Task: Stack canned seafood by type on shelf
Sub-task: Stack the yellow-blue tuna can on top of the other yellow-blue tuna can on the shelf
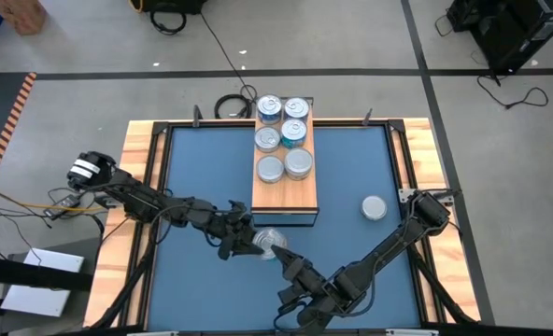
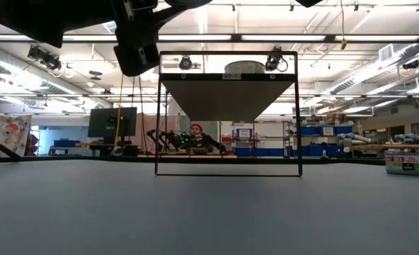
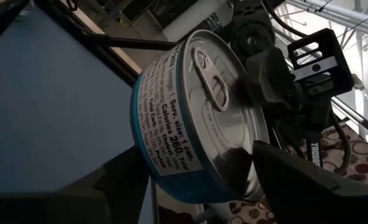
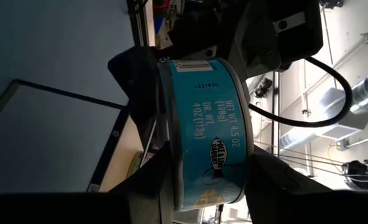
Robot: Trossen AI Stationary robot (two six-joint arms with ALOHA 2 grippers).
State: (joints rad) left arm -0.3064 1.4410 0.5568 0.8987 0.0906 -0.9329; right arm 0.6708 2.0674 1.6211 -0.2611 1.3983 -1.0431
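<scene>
While the right jaws clamp one round teal tin (image 4: pixel 202 134), shiny ribbed lid, wood-grain shelf (image 1: pixel 284 191) near

"NET WT 4.5 OZ (128g)" and "Calories 260" on the teal tin (image 4: pixel 206 134)

Two slim black jointed arms, built of rounded housings linked by narrow tubes. The left arm (image 1: pixel 146 198) carries a white-and-black cylindrical part at its base and trails yellow and black cables. The right arm (image 1: pixel 389 247) is matte black throughout. A black perforated bracket and looping black cable sit near one wrist
</scene>
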